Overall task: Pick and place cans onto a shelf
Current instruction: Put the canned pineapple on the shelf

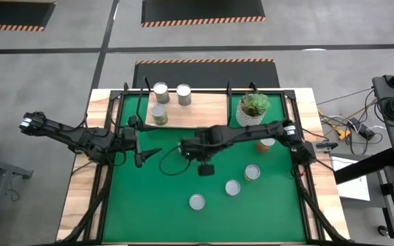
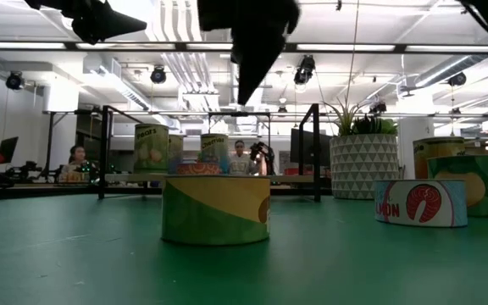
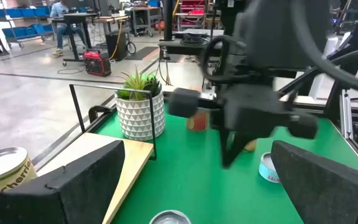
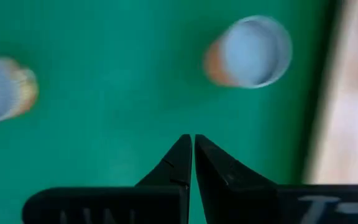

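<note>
Three cans (image 1: 160, 92) (image 1: 183, 94) (image 1: 159, 114) stand upright on the light-wood shelf (image 1: 204, 111) at the far side of the green mat. Several more cans stand on the mat: one (image 1: 196, 201) near the front, two (image 1: 232, 187) (image 1: 252, 173) to its right, and an orange one (image 1: 267, 143) partly under the right arm. My right gripper (image 4: 190, 146) is shut and empty, pointing steeply down above bare mat at mid-table (image 1: 189, 152). My left gripper (image 1: 148, 145) hovers open at the left, level, holding nothing (image 3: 197, 186).
A white pot with a green plant (image 1: 253, 109) stands at the shelf's right end. The shelf's black wire frame (image 3: 79, 109) rises along the mat's far side. Black rails border the mat on the left and right.
</note>
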Controlling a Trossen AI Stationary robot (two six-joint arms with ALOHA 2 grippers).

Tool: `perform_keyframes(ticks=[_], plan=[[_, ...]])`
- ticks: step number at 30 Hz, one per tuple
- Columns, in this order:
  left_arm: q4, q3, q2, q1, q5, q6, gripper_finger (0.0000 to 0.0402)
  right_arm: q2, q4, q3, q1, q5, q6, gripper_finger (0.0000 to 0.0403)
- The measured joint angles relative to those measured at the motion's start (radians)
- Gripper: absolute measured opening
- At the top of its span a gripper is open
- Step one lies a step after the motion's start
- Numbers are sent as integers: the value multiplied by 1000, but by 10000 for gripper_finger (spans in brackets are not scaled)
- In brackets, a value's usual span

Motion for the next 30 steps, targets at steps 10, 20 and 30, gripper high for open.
perform_keyframes(ticks=[10, 20, 30], plan=[[-6, 0, 0, 0, 0, -41, 387, -207, -136, -182, 41, -34, 347, 9], [-6, 0, 1, 0, 0, -41, 387, -587, -137, -626, 8, 49, 744, 9], [-2, 0, 1, 0, -1, -39, 387, -831, -136, -893, -100, 45, 1035, 49]])
